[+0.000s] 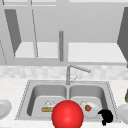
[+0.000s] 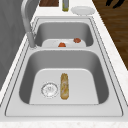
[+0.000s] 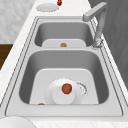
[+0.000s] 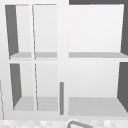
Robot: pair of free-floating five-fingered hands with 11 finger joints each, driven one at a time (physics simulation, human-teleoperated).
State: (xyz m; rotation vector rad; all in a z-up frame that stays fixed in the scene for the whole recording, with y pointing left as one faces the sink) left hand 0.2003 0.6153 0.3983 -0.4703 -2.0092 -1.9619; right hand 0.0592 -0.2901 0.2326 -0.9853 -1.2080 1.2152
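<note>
My right hand (image 1: 106,116) hovers off the sink's front right corner, its fingers relaxed and holding nothing. In the left side view the same hand (image 2: 115,3) hangs over the wooden floor, beyond the counter's edge. Nearest to it in the sink is a white plate (image 1: 93,113) lying in the right basin, with a small orange-red ball (image 1: 87,107) on it. The right side view shows that plate (image 3: 57,98) and ball (image 3: 66,88) beside the drain. A bread roll (image 1: 47,109) lies in the left basin (image 2: 37,87) next to its drain (image 2: 49,89).
A big red sphere (image 1: 67,115) sits in front of the sink's middle. White plates rest on the counter at left (image 1: 3,108) and right (image 1: 123,112), with a bottle (image 1: 126,96) behind the right one. The faucet (image 1: 68,72) stands over the divider. Open cabinet shelves (image 4: 95,103) hang above.
</note>
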